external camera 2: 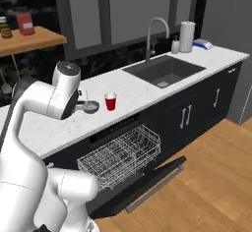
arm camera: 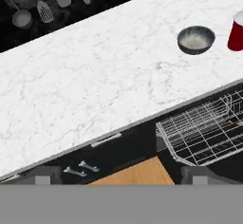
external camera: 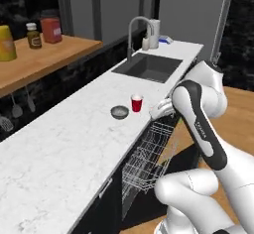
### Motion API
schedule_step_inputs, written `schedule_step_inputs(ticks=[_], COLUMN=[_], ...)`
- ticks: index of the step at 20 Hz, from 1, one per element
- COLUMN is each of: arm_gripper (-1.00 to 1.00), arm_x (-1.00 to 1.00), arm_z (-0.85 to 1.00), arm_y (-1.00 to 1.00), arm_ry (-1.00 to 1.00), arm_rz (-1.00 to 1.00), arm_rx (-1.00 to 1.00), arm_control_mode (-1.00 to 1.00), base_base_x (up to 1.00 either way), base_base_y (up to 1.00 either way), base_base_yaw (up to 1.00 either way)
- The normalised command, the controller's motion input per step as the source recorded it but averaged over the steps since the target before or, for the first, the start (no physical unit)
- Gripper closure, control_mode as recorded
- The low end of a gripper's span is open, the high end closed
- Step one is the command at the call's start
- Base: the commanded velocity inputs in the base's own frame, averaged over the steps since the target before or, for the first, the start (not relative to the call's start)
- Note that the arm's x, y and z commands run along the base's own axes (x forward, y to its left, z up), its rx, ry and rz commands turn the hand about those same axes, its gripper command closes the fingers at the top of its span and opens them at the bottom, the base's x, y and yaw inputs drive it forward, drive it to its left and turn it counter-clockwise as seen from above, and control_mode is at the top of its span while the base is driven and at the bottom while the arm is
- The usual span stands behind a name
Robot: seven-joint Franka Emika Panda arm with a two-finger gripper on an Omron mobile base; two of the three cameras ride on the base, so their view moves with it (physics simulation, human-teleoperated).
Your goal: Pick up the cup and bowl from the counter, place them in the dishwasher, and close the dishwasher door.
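On the counter (external camera: 69, 144), near the front edge and directly above the open dishwasher (external camera 2: 123, 150): cup (external camera: 136, 103) upright, red with white rim, and bowl (external camera: 119, 112) just beside it on the side away from the sink (external camera: 149, 67), the two close together but apparently not touching, though the gap is small in the hand view. Same pair seen in the right base view as cup (external camera 2: 110, 101) and bowl (external camera 2: 90, 107), the bowl partly screened by the arm. Below the counter edge: silver wire rack (external camera 2: 120, 156) pulled out of the dishwasher, with dishwasher door (external camera 2: 147, 182) folded down flat beneath it, above the wooden floor (external camera 2: 206, 177). Beyond the sink, relative to the cup: faucet (external camera 2: 156, 32), paper towel roll (external camera 2: 186, 36). Behind the counter, on a wooden shelf (external camera: 44, 59): jars and canisters; hanging utensils (arm camera: 42, 7) below it. Gripper (arm camera: 121, 174) held in front of the counter edge, above the rack, well apart from cup (arm camera: 236, 31) and bowl (arm camera: 196, 39); jaws spread wide, nothing between the fingertips (arm camera: 42, 174), no contact with any object.
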Motion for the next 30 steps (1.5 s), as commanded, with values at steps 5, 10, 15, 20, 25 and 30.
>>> schedule_step_inputs(ticks=[5,10,15,20,25,30], arm_gripper=[-1.0,-1.0,-1.0,-1.0,-1.0,-1.0], arm_x=[0.0,0.0,0.0,0.0,0.0,0.0], arm_z=[0.0,0.0,0.0,0.0,0.0,0.0], arm_y=[0.0,0.0,0.0,0.0,0.0,0.0], arm_ry=[0.0,0.0,0.0,0.0,0.0,0.0], arm_rz=[0.0,0.0,0.0,0.0,0.0,0.0], arm_rx=[0.0,0.0,0.0,0.0,0.0,0.0], arm_control_mode=[1.0,1.0,1.0,1.0,1.0,1.0], base_base_x=[-0.05,0.49,0.87,0.45,-0.17,-0.13], base_base_y=[0.86,0.61,-0.46,-0.32,0.4,0.53], base_base_yaw=[-0.69,-0.29,0.08,0.1,-0.12,-0.35])
